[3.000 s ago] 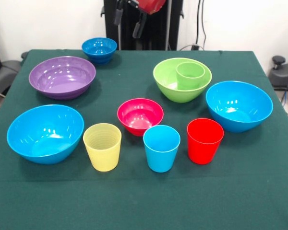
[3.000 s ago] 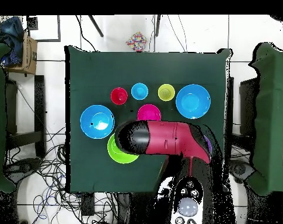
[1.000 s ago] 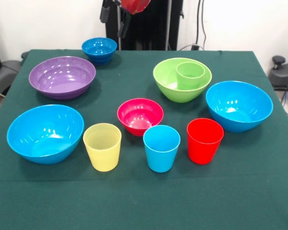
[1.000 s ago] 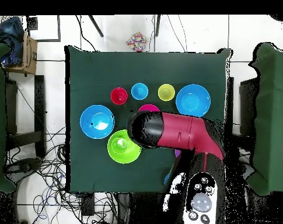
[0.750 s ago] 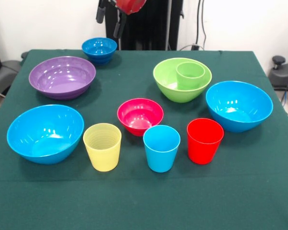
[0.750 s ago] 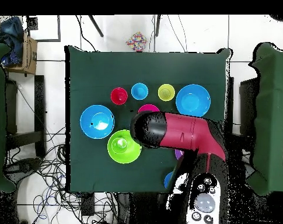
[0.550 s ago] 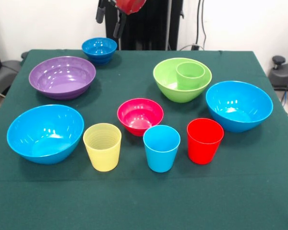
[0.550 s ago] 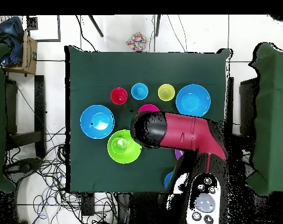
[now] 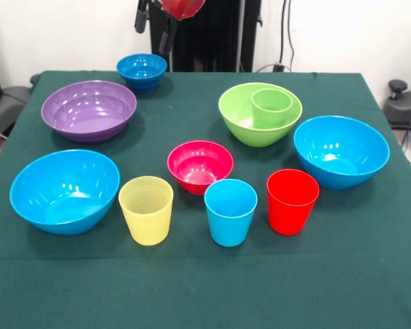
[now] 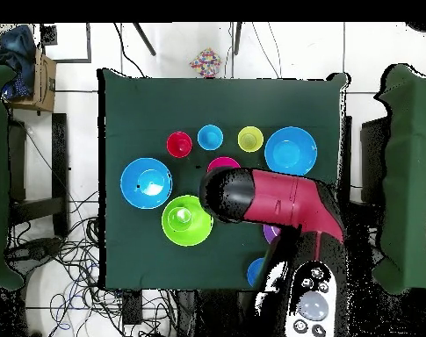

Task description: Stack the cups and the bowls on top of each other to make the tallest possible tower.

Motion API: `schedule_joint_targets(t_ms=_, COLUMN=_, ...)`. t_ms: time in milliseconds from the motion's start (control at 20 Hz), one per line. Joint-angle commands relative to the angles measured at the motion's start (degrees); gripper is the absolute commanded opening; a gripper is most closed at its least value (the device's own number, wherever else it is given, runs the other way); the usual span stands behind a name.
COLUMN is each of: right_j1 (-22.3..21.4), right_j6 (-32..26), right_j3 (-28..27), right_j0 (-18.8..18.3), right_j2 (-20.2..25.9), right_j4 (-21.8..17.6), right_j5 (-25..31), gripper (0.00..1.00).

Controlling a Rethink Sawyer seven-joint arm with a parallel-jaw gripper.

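The green cup (image 9: 272,106) stands inside the large lime-green bowl (image 9: 233,115) at the back right. In the front row stand the pale yellow cup (image 9: 146,209), the light blue cup (image 9: 230,211) and the red cup (image 9: 292,201). The small pink-red bowl (image 9: 200,164) sits mid-table. Large light blue bowls sit at the left (image 9: 64,190) and the right (image 9: 340,151). The purple bowl (image 9: 89,110) and the small dark blue bowl (image 9: 142,70) are at the back left. My gripper (image 9: 154,24) hangs high at the top edge, above the dark blue bowl, holding nothing.
In the overhead view the red arm (image 10: 269,197) lies over the table's near side. It hides most of the purple bowl (image 10: 270,233) and part of the pink-red bowl (image 10: 223,163). The green cloth's edges (image 9: 370,82) drop off on all sides.
The arm has drawn back slightly toward the pedestal, shifting a little left in the front view. No cup or bowl has moved.
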Motion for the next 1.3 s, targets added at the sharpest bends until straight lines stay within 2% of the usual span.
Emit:
schedule_joint_targets(t_ms=50, right_j1=2.1, right_j6=2.0, right_j3=3.3, right_j0=-0.4, right_j2=4.4, right_j4=0.3, right_j5=-4.1, gripper=1.00)
schedule_joint_targets(t_ms=750, right_j1=1.8, right_j6=3.2, right_j3=4.3, right_j0=-0.1, right_j2=4.5, right_j4=1.6, right_j5=-4.8, gripper=1.00)
schedule_joint_targets(t_ms=1050, right_j1=2.2, right_j6=5.3, right_j3=3.5, right_j0=1.8, right_j2=3.3, right_j4=1.5, right_j5=-3.4, gripper=1.00)
schedule_joint_targets(t_ms=1300, right_j1=3.1, right_j6=8.3, right_j3=1.0, right_j0=4.6, right_j2=1.9, right_j4=1.7, right_j5=0.8, gripper=1.00)
